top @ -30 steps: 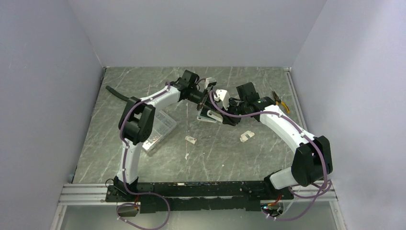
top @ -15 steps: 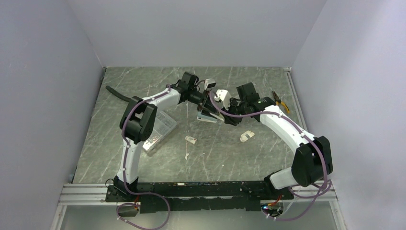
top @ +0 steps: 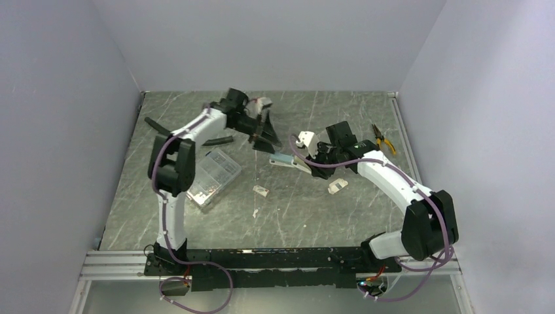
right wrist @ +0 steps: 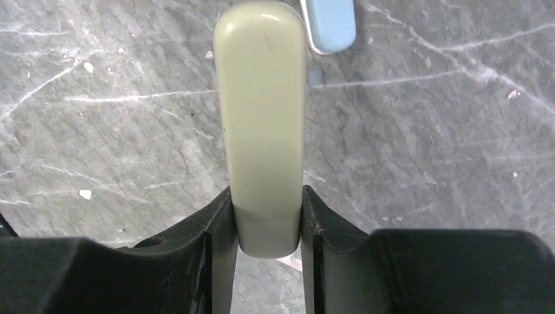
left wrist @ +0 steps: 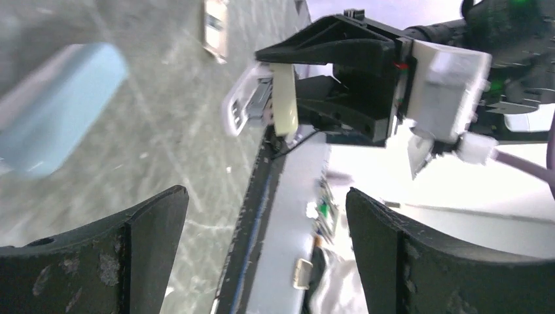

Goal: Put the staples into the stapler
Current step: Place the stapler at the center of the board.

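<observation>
- Since the earlier frame, the left gripper (top: pixel 264 134) had drawn away from the stapler (top: pixel 286 161) and swung back toward the far-left part of the tabletop (top: pixel 294 216). The stapler had come lower and now stayed with the right gripper (right wrist: pixel 267 209) alone.
- The left fingers (left wrist: pixel 141 255) stood wide apart with nothing between them.
- The right gripper was clamped on the stapler's cream end, and the rest of the cream part reached out past its fingertips.
- The stapler sat near the middle of the tabletop, somewhat toward the far edge. I could not tell whether it touched the surface.
- The staples (top: pixel 338 186) lay right of centre, just on the near side of the right forearm, apart from the stapler and both grippers.
- A case (top: pixel 211 175) lay toward the left edge, and pliers (top: pixel 383 139) lay by the right edge.
</observation>
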Robot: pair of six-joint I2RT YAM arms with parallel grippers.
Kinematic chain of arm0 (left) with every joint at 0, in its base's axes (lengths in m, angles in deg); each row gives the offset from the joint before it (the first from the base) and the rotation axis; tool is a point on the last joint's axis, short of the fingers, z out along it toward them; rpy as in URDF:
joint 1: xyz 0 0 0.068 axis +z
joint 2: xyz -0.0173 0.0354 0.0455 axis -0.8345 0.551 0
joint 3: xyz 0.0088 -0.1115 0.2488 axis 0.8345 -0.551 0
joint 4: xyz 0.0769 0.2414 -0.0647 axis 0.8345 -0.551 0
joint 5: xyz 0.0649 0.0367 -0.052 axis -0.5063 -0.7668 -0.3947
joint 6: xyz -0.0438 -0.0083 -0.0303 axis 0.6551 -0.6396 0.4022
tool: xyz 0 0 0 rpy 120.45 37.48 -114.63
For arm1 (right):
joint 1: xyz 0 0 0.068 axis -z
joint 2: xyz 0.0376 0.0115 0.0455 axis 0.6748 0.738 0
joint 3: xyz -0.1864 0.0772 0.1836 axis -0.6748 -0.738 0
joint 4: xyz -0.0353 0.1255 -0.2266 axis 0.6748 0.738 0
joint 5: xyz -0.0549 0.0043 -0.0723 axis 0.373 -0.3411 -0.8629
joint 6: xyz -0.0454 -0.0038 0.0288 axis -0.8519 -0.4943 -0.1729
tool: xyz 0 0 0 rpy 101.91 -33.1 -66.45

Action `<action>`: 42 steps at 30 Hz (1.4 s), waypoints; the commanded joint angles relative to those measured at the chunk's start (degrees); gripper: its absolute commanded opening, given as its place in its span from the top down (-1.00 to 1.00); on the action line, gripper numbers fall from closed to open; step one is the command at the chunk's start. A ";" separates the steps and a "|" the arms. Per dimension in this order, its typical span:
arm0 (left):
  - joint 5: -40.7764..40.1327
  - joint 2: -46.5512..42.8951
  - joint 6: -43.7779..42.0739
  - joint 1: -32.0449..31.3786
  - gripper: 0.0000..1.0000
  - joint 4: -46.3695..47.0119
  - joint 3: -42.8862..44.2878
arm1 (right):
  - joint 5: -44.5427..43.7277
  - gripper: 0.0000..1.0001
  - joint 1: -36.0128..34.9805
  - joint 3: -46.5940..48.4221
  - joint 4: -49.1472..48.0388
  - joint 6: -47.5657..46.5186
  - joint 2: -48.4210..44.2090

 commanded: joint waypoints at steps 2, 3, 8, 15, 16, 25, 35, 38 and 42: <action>-7.37 -9.28 -13.71 8.51 -0.90 -13.24 2.99 | -0.73 1.00 1.50 -1.74 -3.04 -1.31 -1.72; -9.13 -10.08 -15.43 9.41 -0.90 -15.36 3.45 | -1.18 1.00 1.69 -1.93 -3.64 -1.41 -0.93; -14.21 -14.91 -22.89 12.13 -0.90 -22.41 4.14 | -0.67 1.00 1.86 1.97 -5.00 -2.26 5.79; -19.24 -22.11 -22.29 15.69 -0.90 -20.94 -0.01 | -2.07 1.00 -3.34 4.30 -6.78 -2.91 10.13; -19.05 -22.78 -21.84 16.46 -0.90 -20.55 -0.38 | -2.38 1.00 -4.45 3.53 -7.49 -2.70 10.42; -16.79 -27.05 -17.46 23.44 -0.90 -17.82 -2.66 | -4.90 1.00 -11.17 3.28 -10.97 -0.27 17.34; -17.39 -29.43 -16.51 27.53 -0.90 -16.12 -4.92 | -6.66 0.64 -11.99 2.34 -11.96 -9.80 20.84; -18.30 -29.98 -16.54 28.95 -0.90 -16.25 -4.91 | -7.90 0.37 -11.86 2.82 -11.26 -13.73 22.05; -18.16 -30.75 -16.64 30.26 -0.90 -16.21 -5.47 | -7.99 -0.05 -11.72 3.54 -10.08 -17.30 23.32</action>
